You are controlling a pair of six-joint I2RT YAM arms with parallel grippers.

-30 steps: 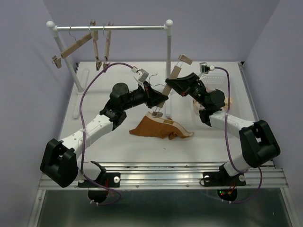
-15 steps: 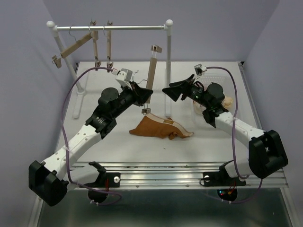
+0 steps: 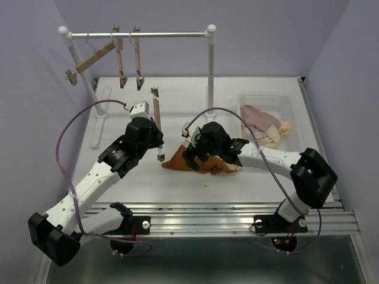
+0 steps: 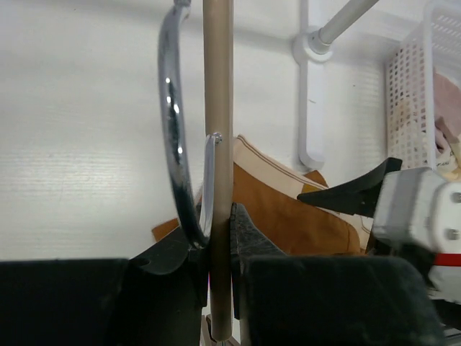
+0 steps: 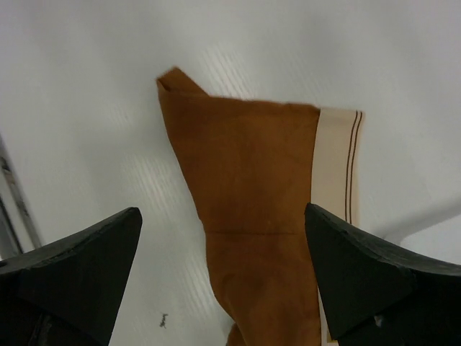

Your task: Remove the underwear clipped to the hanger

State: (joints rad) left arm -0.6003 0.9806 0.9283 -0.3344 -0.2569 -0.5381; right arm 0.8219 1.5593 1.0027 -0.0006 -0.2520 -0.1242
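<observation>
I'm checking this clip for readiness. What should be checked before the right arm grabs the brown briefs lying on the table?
1. rust brown briefs lying on the table: ok.
2. right gripper open, with a finger on either side of them: ok.
3. left gripper shut on the hanger: ok.
4. Hanger's lower clip clear of the fabric: cannot tell.
5. basket holds the pink briefs and cream briefs, with room left: ok.

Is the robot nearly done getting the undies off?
Nearly. The pink pair and cream pair lie in the basket, and the brown pair lies loose on the table. The left hand grips the bare hanger; the right hand hovers open above the brown pair, probably basket-bound next.
</observation>
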